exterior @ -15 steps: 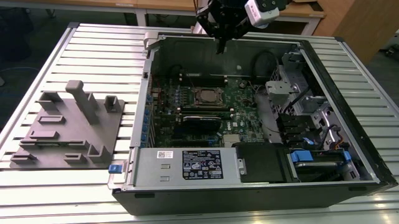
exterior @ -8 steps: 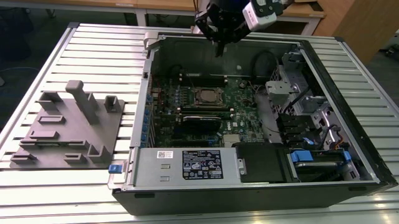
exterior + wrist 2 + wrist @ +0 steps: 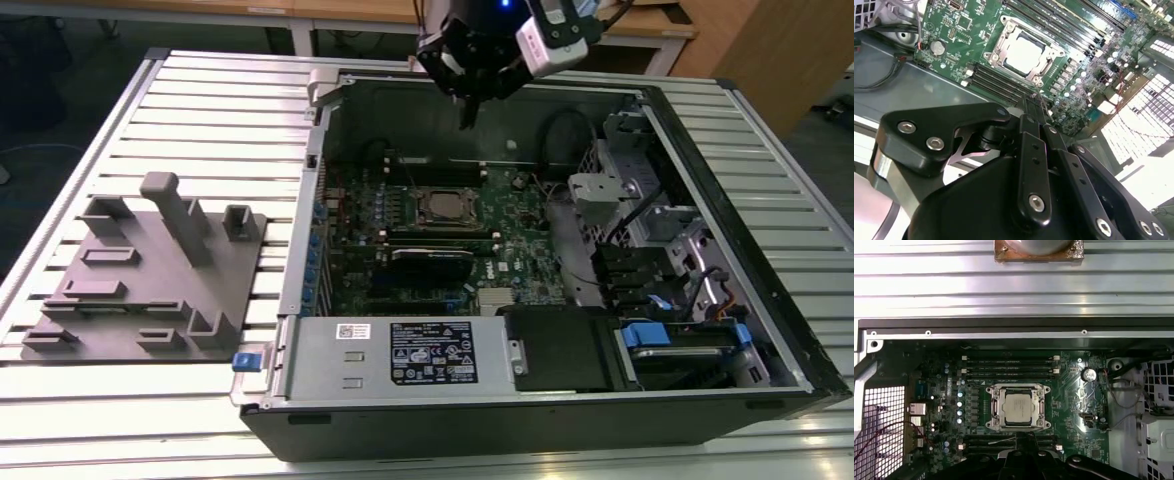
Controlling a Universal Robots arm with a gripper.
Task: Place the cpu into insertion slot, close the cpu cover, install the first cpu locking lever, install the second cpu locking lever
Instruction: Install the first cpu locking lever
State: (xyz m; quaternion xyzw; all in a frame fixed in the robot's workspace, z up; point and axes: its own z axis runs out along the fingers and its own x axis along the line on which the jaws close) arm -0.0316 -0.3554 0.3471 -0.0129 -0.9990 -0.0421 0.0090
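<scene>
Tool: black multi-link gripper (image 3: 467, 116) on the arm, hanging over the far part of the open case in the exterior view, well clear of the board below.
Tool state: the 2 fingers (image 3: 1032, 102) are pressed together at the tips with nothing between them; the joined tips also appear in the first wrist view (image 3: 1029, 439).
Item 1: small flat square cpu with a silver-grey metal top (image 3: 1017, 408), lying level in its socket and seen through the cover's cut-out in both wrist views (image 3: 1024, 52).
Item 2: square dark-framed insertion slot (image 3: 1034, 409), occupied by the cpu, with green board all round it.
Item 3: square silvery metal cpu cover with a large square cut-out (image 3: 1017, 388), lying flat over the slot and framing the cpu.
Locking levers: too fine to tell how they sit.
Board: green circuit board (image 3: 1074, 410), with long narrow black memory slots (image 3: 1009, 367) in rows on 2 opposite sides of the socket.
Enclosure: black and grey metal computer case (image 3: 747, 200), lying on its side with the panel off.
Power unit: silver box with a black label (image 3: 334, 360), at the near edge of the case.
Support: ribbed aluminium table (image 3: 214, 110).
Side fixture: grey moulded holder tray with upright posts (image 3: 147, 270), on the table at the exterior view's left, beside the case.
</scene>
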